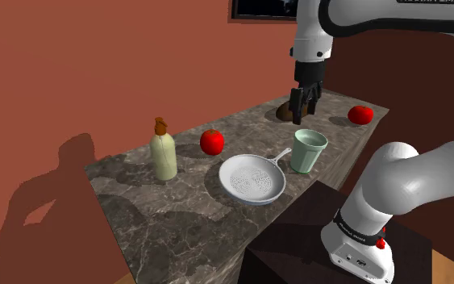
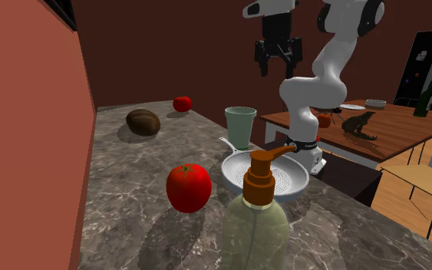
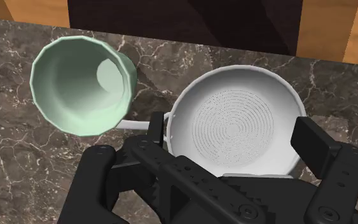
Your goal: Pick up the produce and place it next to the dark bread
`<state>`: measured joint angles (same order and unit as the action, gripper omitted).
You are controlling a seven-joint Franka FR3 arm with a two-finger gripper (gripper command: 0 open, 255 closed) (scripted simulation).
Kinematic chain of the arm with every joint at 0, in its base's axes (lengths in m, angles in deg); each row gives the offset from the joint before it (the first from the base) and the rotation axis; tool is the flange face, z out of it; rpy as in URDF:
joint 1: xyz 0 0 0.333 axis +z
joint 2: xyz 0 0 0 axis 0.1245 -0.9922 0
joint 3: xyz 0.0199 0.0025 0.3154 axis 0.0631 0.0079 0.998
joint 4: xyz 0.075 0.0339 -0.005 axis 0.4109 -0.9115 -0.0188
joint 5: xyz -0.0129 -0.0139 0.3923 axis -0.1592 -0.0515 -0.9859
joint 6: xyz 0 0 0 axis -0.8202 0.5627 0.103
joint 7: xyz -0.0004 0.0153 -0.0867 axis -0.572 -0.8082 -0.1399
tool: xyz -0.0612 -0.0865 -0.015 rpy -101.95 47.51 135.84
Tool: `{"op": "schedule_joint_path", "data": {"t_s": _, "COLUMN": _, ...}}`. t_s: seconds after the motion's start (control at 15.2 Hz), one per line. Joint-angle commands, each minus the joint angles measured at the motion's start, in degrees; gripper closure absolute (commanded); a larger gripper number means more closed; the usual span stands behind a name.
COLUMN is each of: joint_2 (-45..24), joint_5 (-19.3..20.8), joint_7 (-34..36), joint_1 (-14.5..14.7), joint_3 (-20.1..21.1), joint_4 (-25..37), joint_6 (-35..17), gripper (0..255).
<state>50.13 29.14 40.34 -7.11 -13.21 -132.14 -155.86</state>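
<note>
Two red tomatoes lie on the dark marble counter (image 1: 177, 218). One tomato (image 1: 211, 142) (image 2: 188, 187) sits beside the soap bottle. The other tomato (image 1: 360, 114) (image 2: 182, 103) is at the counter's far end. Between them, near the wall, lies the dark brown bread (image 2: 143, 122) (image 1: 283, 112), partly hidden behind the hand in the shoulder view. My gripper (image 1: 306, 109) (image 2: 278, 67) (image 3: 234, 137) hangs open and empty high above the counter. In the wrist view the white pan (image 3: 241, 121) and the pale green cup (image 3: 82, 86) are below it.
A soap bottle (image 1: 164, 152) (image 2: 256, 222) stands at the near end. The white pan (image 1: 252, 178) (image 2: 266, 172) and green cup (image 1: 307, 151) (image 2: 240, 126) sit along the counter's open edge. A red wall (image 1: 96, 64) backs the counter. A wooden dining table (image 2: 390, 130) stands beyond.
</note>
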Motion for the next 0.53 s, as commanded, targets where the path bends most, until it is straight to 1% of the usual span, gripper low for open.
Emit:
{"op": "schedule_joint_path", "data": {"t_s": 0.0, "joint_2": 0.00, "joint_5": 0.00, "joint_7": 0.00, "joint_1": 0.00, "joint_3": 0.00, "joint_4": 0.00, "joint_6": 0.00, "gripper": 0}}
{"op": "schedule_joint_path", "data": {"t_s": 0.2, "joint_2": -1.08, "joint_5": 1.59, "joint_7": -7.89, "joint_1": 1.08, "joint_3": -3.89, "joint_4": -3.28, "joint_6": -7.90, "gripper": 0}}
{"op": "schedule_joint_path", "data": {"t_s": 0.46, "joint_2": -4.61, "joint_5": 2.60, "joint_7": -18.40, "joint_1": 2.82, "joint_3": -9.16, "joint_4": -5.98, "joint_6": -18.61, "gripper": 0}}
